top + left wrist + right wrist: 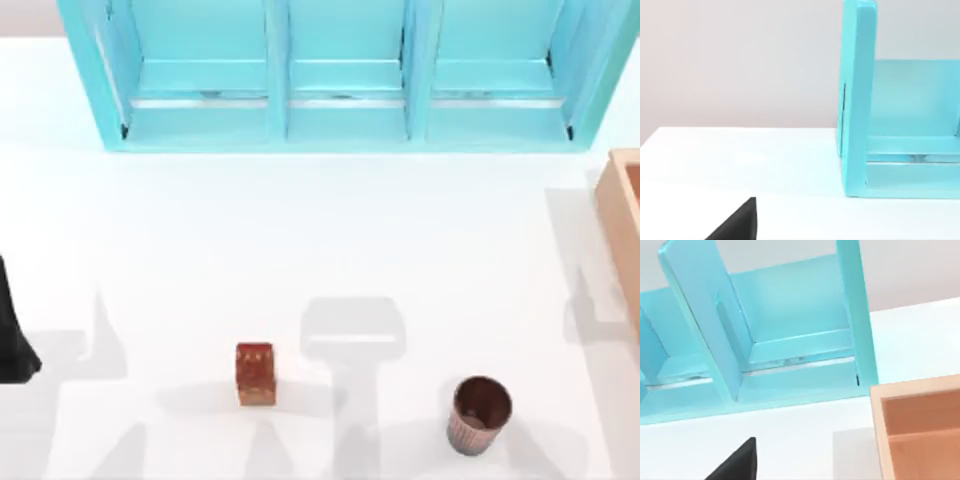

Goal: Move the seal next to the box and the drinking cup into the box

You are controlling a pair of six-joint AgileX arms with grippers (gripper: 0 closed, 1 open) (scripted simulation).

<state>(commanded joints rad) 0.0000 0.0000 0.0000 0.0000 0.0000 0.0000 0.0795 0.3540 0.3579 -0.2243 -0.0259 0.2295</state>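
White tabletop (330,230) is lying under everything you are looking at, and the turquoise shelf unit (345,75) along its far edge is the landmark to steer by. Nearest to you, well short of the shelf unit and roughly below its right-hand bay, the drinking cup (479,413) is standing upright, its dark inside facing up. Level with it, below the shelf unit's left-hand bay, the seal (255,374) is sitting on the table, well apart from the cup. Neither one is touching anything but the table.

Farther back, off the shelf unit's right end and a little nearer than its front, the box (621,225) is showing one thick tan wall and a strip of reddish-brown inside at the table's right edge. You are also seeing it in the right wrist view (920,425), just in front of the shelf unit's right corner (790,340).

Your left arm (12,325) is sitting at the table's left edge, well forward of the shelf unit's left end (890,125). A dark part of each gripper is poking into its own wrist view, but you cannot tell how far either pair of fingers is spread, and nothing is showing in their grasp.
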